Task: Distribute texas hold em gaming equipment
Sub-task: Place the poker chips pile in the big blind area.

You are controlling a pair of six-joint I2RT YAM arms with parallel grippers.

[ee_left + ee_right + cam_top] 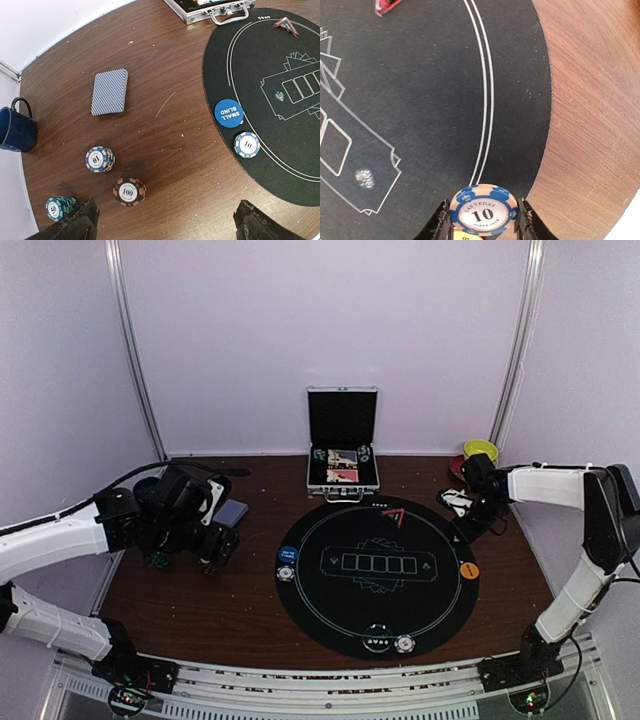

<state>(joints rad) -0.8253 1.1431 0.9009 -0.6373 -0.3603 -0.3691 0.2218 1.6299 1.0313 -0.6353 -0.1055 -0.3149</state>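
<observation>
Blue button (288, 554) lies on the black mat (420, 605).

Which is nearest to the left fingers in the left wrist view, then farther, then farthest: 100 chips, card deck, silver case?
1. 100 chips, just ahead of the left fingers.
2. card deck, farther up, left side.
3. silver case, top edge.

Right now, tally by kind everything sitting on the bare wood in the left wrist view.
Chip stacks: 3
Card decks: 1
Mugs: 1
Cases: 1
Total: 6
</observation>
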